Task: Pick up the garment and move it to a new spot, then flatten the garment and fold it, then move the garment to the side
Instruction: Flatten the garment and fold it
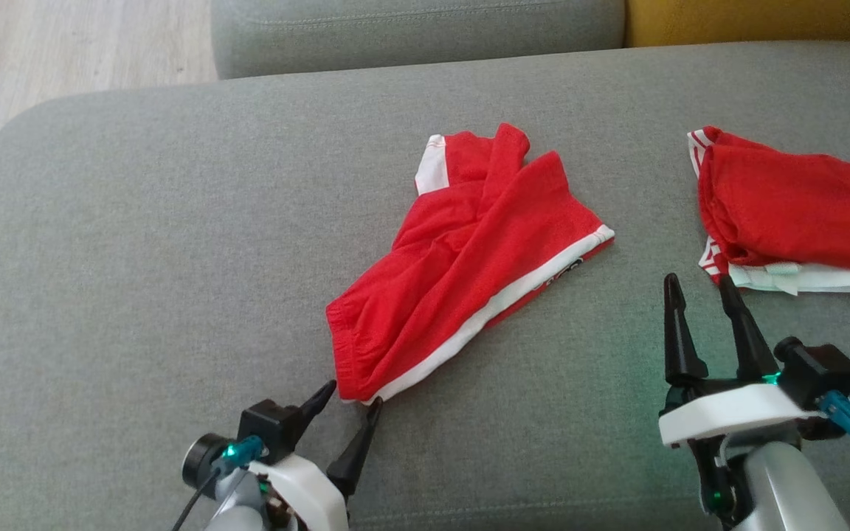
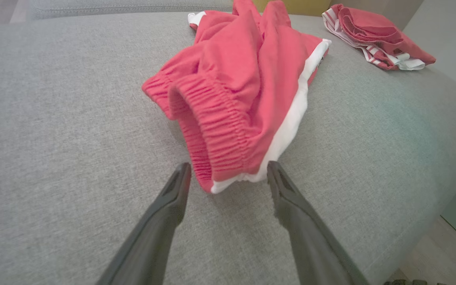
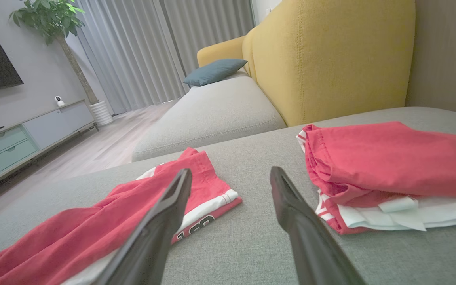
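The garment (image 1: 469, 258) is a pair of red shorts with a white side stripe, lying rumpled in the middle of the grey cushion (image 1: 137, 243). Its elastic waistband (image 2: 216, 134) points toward my left gripper (image 1: 355, 394), which is open with its fingertips on either side of the waistband's near corner. The left wrist view shows the same corner of the garment (image 2: 251, 79) between the two fingers of the left gripper (image 2: 228, 174). My right gripper (image 1: 698, 287) stands open to the right, over bare cushion, just below the folded pile. The garment (image 3: 93, 225) lies left of the right gripper (image 3: 230, 178).
A pile of folded red and white clothes (image 1: 794, 214) lies at the cushion's right side, also seen as the pile (image 3: 390, 170). A yellow sofa back (image 3: 331, 59) rises behind it. Wooden floor (image 1: 41, 51) lies beyond the cushion's far left edge.
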### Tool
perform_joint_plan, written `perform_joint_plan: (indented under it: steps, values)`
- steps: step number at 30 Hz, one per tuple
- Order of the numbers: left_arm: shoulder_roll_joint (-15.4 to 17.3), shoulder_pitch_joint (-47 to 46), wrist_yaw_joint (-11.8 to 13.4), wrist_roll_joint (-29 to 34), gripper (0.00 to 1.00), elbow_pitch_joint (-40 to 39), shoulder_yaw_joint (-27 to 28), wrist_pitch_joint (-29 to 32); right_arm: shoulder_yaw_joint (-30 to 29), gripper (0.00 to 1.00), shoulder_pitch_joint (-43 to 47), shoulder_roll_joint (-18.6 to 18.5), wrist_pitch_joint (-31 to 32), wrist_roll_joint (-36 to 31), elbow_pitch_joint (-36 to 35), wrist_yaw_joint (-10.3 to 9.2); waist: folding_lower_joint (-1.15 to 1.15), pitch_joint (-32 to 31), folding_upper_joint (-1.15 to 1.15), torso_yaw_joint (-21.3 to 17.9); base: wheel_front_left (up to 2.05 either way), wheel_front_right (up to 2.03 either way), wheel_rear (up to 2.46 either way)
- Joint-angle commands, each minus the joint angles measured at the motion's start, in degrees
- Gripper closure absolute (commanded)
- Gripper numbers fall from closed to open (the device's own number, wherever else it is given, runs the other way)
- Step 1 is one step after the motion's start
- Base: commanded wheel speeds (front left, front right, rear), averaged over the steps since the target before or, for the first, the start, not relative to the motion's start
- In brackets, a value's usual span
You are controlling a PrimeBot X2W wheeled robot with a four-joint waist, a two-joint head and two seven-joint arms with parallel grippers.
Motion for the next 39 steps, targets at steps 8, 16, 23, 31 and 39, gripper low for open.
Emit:
perform_joint_plan:
  steps: [8, 16, 23, 31, 39]
  values:
    - [-0.31, -4.22, -0.27, -1.75, 1.0, -2.56, 2.37, -0.75, 0.29, 0.0, -3.25, -0.18, -0.33, -1.74, -0.13, 0.37, 0.0, 0.94, 0.0, 0.78, 0.0, 0.0, 0.0]
    - [-0.54, -4.14, -0.19, 0.1, 1.0, -8.26, 5.23, -0.78, -0.81, 0.0, -8.91, -0.18, 3.79, -3.61, 5.76, 0.37, 0.0, 2.63, 0.0, 3.12, 0.0, 0.0, 0.0]
    - [-1.29, -4.51, -0.24, 1.71, 1.0, -9.91, 5.8, -0.78, -2.12, 0.0, -16.3, -0.18, 7.55, -0.56, 15.25, 0.37, 0.0, 4.5, 0.0, 4.99, 0.0, 0.0, 0.0]
    - [-2.15, -5.6, -0.31, 2.55, 1.0, -10.1, 5.28, -0.78, -1.65, 0.0, -23.15, -0.18, 6.41, -0.05, 25.16, 0.37, 0.0, 6.73, 0.0, 6.16, 0.0, 0.0, 0.0]
    - [-2.59, -6.41, -0.35, 2.86, 1.0, -9.99, 5.09, -0.78, -0.26, 0.0, -26.86, -0.18, 3.14, -0.16, 32.22, 0.37, 0.0, 7.88, 0.0, 6.45, 0.0, 0.0, 0.0]
